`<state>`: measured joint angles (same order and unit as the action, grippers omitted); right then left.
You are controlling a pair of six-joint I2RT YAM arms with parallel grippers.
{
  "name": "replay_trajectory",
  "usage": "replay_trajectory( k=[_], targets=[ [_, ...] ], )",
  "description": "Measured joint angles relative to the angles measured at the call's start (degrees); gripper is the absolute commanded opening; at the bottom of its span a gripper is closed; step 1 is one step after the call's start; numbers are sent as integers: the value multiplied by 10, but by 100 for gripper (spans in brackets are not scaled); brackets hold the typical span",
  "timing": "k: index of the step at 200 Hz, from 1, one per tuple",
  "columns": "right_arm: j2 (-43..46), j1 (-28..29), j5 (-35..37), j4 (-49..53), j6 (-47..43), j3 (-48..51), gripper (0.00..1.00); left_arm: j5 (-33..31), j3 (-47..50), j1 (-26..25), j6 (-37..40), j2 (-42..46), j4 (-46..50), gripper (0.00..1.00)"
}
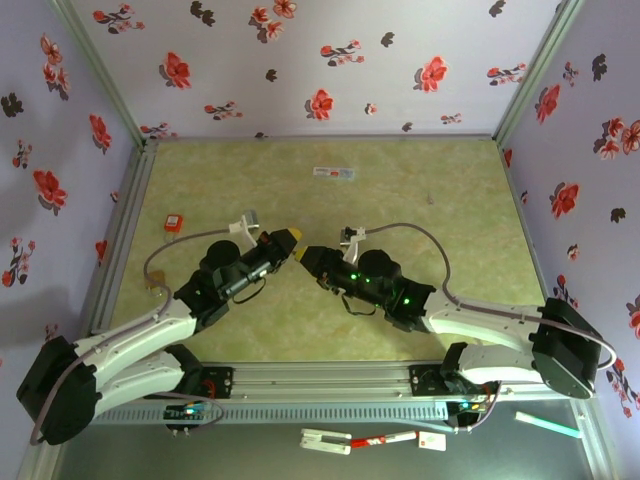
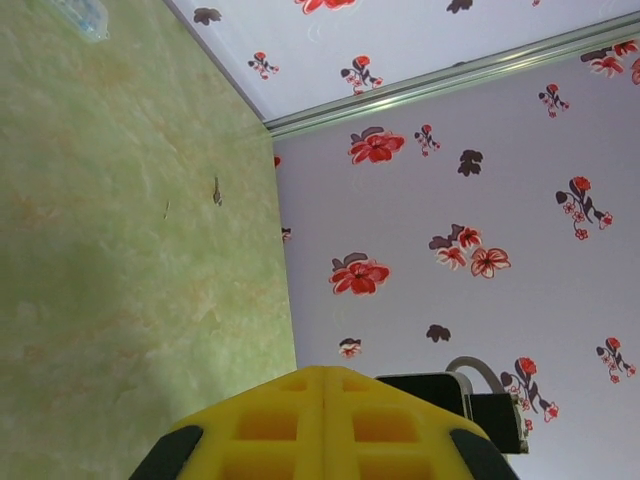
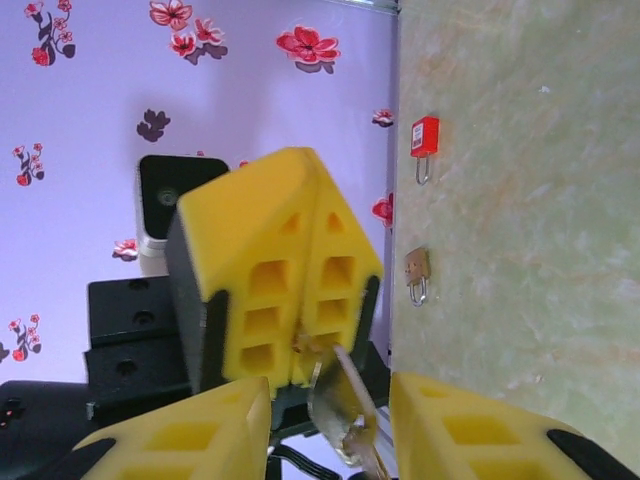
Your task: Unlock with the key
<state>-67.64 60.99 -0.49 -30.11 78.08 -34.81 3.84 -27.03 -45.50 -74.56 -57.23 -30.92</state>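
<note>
Closest to my right wrist camera, the right gripper has its yellow fingers spread, one on either side of the key, and I see neither finger touching it. The silvery key hangs from the tips of the left gripper, whose fingers are pressed together, pinching it directly ahead of my right hand. Beyond both hands and well apart from them, a red padlock and a smaller brass-coloured padlock lie near each other on the green table.
</note>
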Motion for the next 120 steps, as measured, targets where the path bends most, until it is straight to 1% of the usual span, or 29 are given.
replay_trajectory(
  k=[53,120],
  targets=[
    [-15,-3,-4,-21,2,2,19,-5,9,-2,-1,0,-28,0],
    [-15,-8,-10,-38,2,4,10,-18,22,-4,-19,0,-65,0]
  ],
)
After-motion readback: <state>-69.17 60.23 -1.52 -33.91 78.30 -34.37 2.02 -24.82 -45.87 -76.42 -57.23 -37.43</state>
